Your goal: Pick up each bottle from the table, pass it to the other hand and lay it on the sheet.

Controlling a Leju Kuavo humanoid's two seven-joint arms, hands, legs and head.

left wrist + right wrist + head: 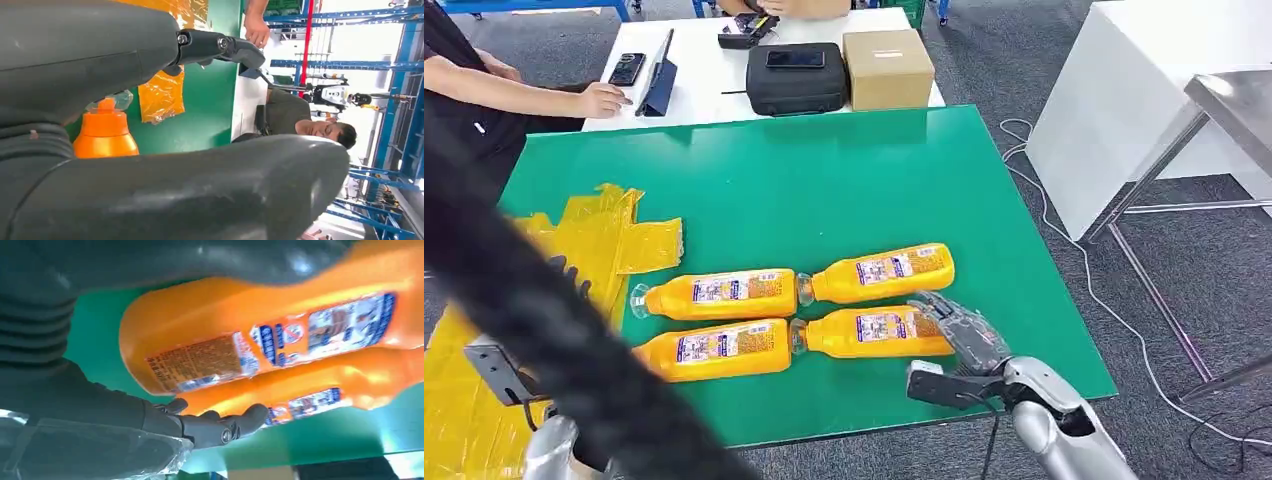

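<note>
Fingers (946, 318) of the right hand (964, 338) were seen spread over the base end of the nearest right-hand bottle (874, 331), arched around it but not yet judged to be closed on it; whether the pads touched the plastic could not be told. The left hand (150, 120) was seen close to the camera with its fingers apart and nothing held. Four orange bottles were laid on their sides on the green bench (824, 180), in two rows of two, necks pointing toward the crumpled yellow sheet (614, 235) at the robot's left. A slip was judged likely, since the bottle looked smooth, rounded and glossy, and a grip taken only at the base could let the neck end swing down. The neighbouring bottle behind (882, 272) lay just beside it, so it could be nudged or rolled if the fingers were closed carelessly. Each bottle bore a blue-and-white label and a clear cap.
</note>
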